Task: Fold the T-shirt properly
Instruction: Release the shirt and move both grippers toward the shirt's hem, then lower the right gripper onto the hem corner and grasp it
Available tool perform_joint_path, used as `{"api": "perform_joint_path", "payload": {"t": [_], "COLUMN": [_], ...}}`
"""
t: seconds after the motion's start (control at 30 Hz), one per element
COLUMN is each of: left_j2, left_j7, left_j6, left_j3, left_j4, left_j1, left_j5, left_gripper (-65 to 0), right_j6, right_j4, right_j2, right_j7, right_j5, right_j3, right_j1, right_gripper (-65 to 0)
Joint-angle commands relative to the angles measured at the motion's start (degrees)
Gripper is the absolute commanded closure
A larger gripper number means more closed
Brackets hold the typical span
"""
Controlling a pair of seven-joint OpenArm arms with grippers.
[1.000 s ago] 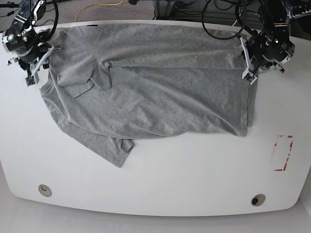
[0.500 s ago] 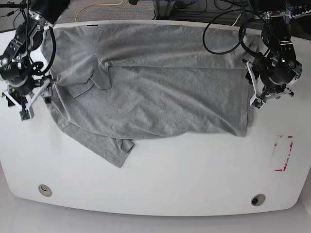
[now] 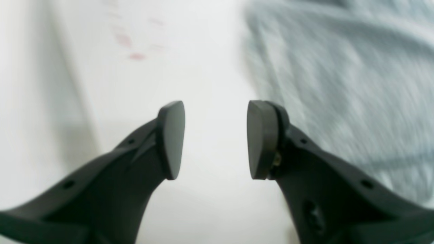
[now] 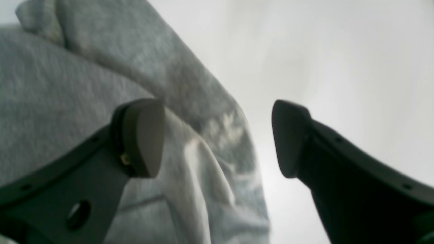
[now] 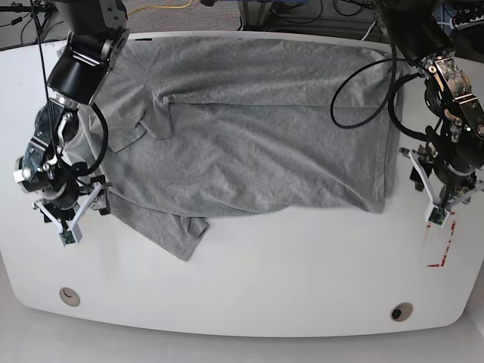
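Standing apart with bare white counter (image 3: 210, 84) showing through the gap, the jaws of the left gripper (image 3: 215, 139) held nothing, and the grey T-shirt (image 3: 339, 78) lay blurred just off to one side of them in the left wrist view, not touching either finger. The jaws of the right gripper (image 4: 217, 137) were likewise spread wide and closed on nothing; in the right wrist view a rumpled edge of the T-shirt (image 4: 190, 101) ran beneath and between them, with one finger over the cloth and the other over plain counter (image 4: 339, 61). In the base view the left gripper (image 5: 439, 206) hovered well above the counter's right side, just beyond the shirt's folded hem edge and near a red outlined mark (image 5: 442, 240) on the surface. The right gripper (image 5: 72, 224) sat at the opposite side, beside the lower sleeve region. The T-shirt (image 5: 249, 136) itself lay spread across the upper middle of the counter (image 5: 302, 287), its top portion folded over along a horizontal crease, one sleeve bunched near the upper left and another corner trailing down toward the lower left. Two small round fittings (image 5: 69, 296) sat near the counter's front edge.
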Motion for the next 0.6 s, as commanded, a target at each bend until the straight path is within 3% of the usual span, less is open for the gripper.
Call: {"api": "perform_joint_path", "payload": {"t": [0.0,0.27,0.4,0.57], "left_j2": [-0.7,-0.9,-0.7,-0.7], "left_j7": [-1.0,-3.8,-6.3,-7.2], "left_j6": [-0.1,-0.1,4.1,5.4], "left_j3": [-0.4,-0.4,-0.3,-0.4], "left_j4": [0.6,-1.7,-1.7,-1.7], "left_j1": [-3.7,-7.6,-7.7,-7.5], "left_j5": [-0.4,-0.4,-0.4,-0.4], "left_gripper": [-28.1,-28.1,-28.2,-28.2], "right_j6": [-0.1,-0.1,-0.1,-0.1], "right_j4": [-6.5,-24.8,-32.3,-34.7], "right_j2": [1.1,2.4,3.4,4.0], "right_j7": [4.3,16.1,21.7,24.3], "right_j5": [-2.1,-7.0,-7.9,-7.8], "right_j3": [0.3,0.3,0.3,0.3], "right_j1": [4.3,10.6,11.7,11.4], "right_gripper": [-46.8,-46.8,-46.8,-46.8]}}
